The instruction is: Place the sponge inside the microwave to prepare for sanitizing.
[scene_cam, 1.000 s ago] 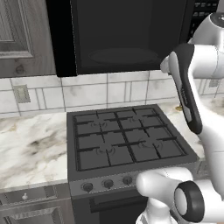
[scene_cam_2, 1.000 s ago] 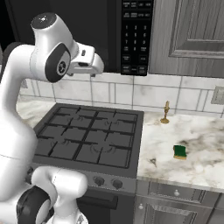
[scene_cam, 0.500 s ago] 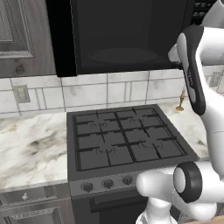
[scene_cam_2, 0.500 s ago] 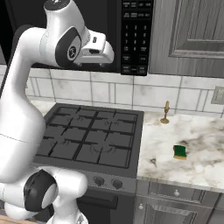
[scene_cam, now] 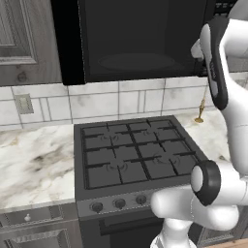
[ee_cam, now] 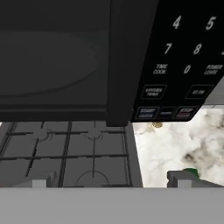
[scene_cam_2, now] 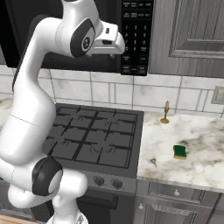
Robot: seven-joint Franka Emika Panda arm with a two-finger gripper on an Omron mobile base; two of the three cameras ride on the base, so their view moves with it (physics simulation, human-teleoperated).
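Pincer (ee_cam: 109, 181) wide and empty, up at the microwave (scene_cam_2: 65, 35) front.
Sponge (scene_cam_2: 179, 152) lies on the counter (scene_cam_2: 192, 144) at the stove's (scene_cam_2: 94, 140) three o'clock; swinging down, the arm could clip the brass stand (scene_cam_2: 165, 113).

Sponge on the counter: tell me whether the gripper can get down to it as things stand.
Probably yes. The sponge lies in the open on the marble counter, nothing over it; the brass stand stands apart. The gripper, open, is high by the microwave, so it must descend.
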